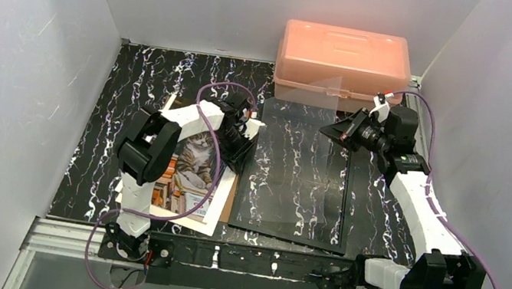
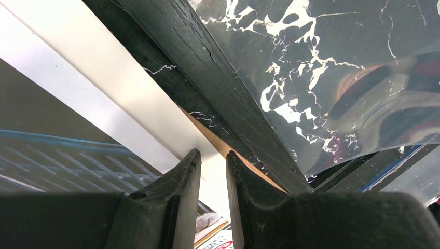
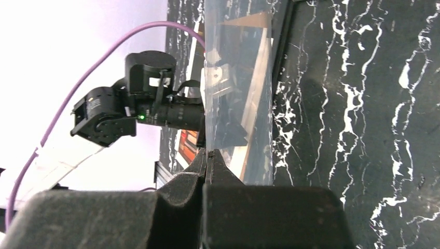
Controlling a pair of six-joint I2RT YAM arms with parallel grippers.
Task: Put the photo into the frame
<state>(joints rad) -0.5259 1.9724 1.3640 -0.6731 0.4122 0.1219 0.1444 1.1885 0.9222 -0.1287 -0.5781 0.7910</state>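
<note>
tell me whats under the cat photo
A brown board peeks out along the photo's right edge, lying on the marbled table. How far it extends underneath is hidden by the photo and the left arm.

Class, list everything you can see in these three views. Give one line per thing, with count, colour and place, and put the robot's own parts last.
photo: one, cat print with white border, left of the frame, under the left arm
backing board: one, brown, beneath the photo
frame: one, black, flat at the table's centre
clear pane: one, transparent, over the frame
box: one, pink, at the far edge of the table
table: one, black with white veins
left gripper: one, black, slightly open, by the frame's left rail
right gripper: one, black, shut on the clear pane's edge
</note>
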